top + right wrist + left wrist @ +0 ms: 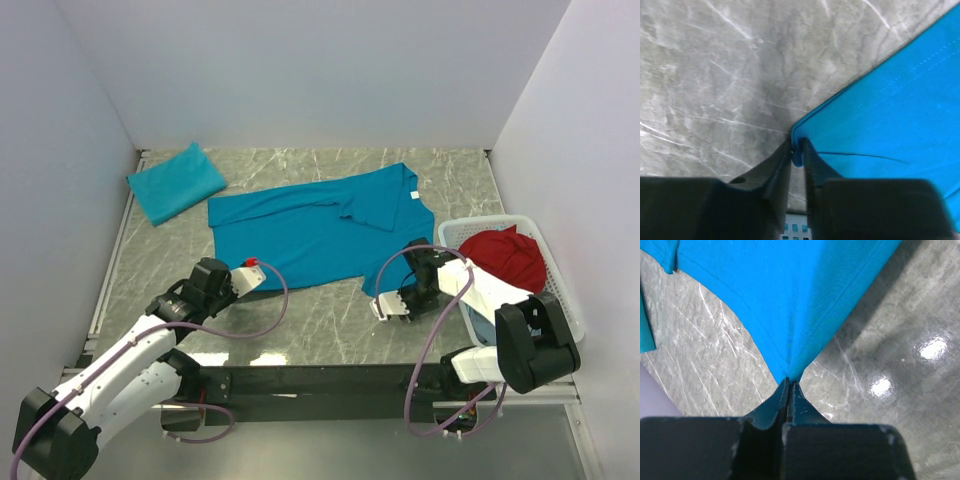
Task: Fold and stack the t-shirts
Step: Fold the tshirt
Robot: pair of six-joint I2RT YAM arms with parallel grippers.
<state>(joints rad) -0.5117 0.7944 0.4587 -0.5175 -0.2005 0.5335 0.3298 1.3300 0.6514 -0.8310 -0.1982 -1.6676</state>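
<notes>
One teal-blue t-shirt (pixel 310 230) lies spread across the middle of the marble table, with a small white neck label (pixel 411 195) at its far right. A second t-shirt (pixel 175 182) lies folded at the back left. My left gripper (pixel 243 274) is at the spread shirt's near left corner. In the left wrist view the left gripper (pixel 789 381) is shut on that corner of cloth (pixel 790 300). My right gripper (pixel 388 303) is at the near right corner. In the right wrist view the right gripper (pixel 797 145) pinches the hem corner (pixel 880 115) between its nearly closed jaws.
A white slotted basket (pixel 455 235) stands at the right edge, holding a red garment (pixel 505 255) and some blue cloth under the right arm. White walls close in the table on the left, back and right. A black rail (pixel 320 380) runs along the near edge.
</notes>
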